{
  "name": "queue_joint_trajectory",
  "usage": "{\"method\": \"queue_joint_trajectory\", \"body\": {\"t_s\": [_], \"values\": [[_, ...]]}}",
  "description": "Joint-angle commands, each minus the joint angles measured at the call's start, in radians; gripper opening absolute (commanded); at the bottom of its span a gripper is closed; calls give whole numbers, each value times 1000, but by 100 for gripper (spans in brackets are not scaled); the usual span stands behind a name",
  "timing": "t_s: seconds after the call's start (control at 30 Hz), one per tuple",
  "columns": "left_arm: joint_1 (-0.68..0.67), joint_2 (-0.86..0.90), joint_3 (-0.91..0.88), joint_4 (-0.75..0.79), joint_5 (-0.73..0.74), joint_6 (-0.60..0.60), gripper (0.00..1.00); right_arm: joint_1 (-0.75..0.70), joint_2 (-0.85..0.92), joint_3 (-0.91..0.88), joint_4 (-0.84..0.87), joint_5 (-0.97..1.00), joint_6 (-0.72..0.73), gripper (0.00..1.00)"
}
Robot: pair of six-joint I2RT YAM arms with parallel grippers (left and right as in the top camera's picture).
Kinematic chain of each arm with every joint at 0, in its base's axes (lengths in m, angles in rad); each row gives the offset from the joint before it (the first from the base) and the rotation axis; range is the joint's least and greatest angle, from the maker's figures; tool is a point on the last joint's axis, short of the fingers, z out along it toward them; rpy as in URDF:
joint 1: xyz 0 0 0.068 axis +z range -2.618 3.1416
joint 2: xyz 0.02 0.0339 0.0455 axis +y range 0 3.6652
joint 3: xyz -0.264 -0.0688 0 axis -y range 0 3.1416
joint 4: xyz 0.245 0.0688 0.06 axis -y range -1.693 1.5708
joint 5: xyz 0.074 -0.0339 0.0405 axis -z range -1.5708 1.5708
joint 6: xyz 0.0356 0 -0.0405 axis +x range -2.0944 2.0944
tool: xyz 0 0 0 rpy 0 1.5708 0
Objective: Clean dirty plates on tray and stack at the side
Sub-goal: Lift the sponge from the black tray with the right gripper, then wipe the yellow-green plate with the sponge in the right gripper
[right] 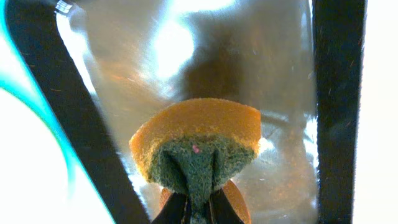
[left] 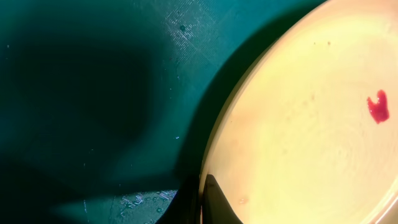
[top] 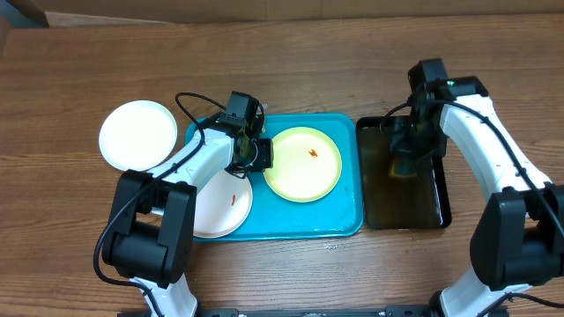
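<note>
The right claw [right: 199, 208] is pinched shut on a rounded orange foam sponge with a green scouring face [right: 198, 137], held over the narrow black plastic tray of water [top: 414, 202]. Across from it, the left claw [top: 254, 151] sits at the left rim of the round yellow-green rimmed plate [top: 302, 167]. One dark finger [left: 216, 200] lies right at that rim, but I cannot tell whether the jaws are clamped on it or only resting there.

That plate, marked with a small red smear [left: 378, 107], lies in the large turquoise plastic tray [top: 344, 216]. A round white plate with an orange fleck [top: 225, 207] lies under the left arm at the tray corner nearest that arm's base. A second white plate [top: 137, 134] sits on the brown wooden surface [top: 308, 53] beside the tray.

If that rim hold is weak, I'd expect scrubbing to shove the plate sideways or tip it. A soaked sponge may also drip on the way over.
</note>
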Motion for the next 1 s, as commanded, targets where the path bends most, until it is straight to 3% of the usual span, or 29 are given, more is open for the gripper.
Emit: {"method": "queue_joint_trajectory", "body": {"t_s": [0.0,0.2,0.57,0.97], "values": [[-1,14,17,13,-3,27,4,35,-47,58,-23,-1,-82,4],[-16,14,17,52,-6,103,4,115,-47,58,26,1,-155,4],[-56,14,17,52,-19,104,4,345,-38,57,223,3,-151,4],[-59,14,17,53,-32,97,5,383,50,5,305,40,-152,4]]}}
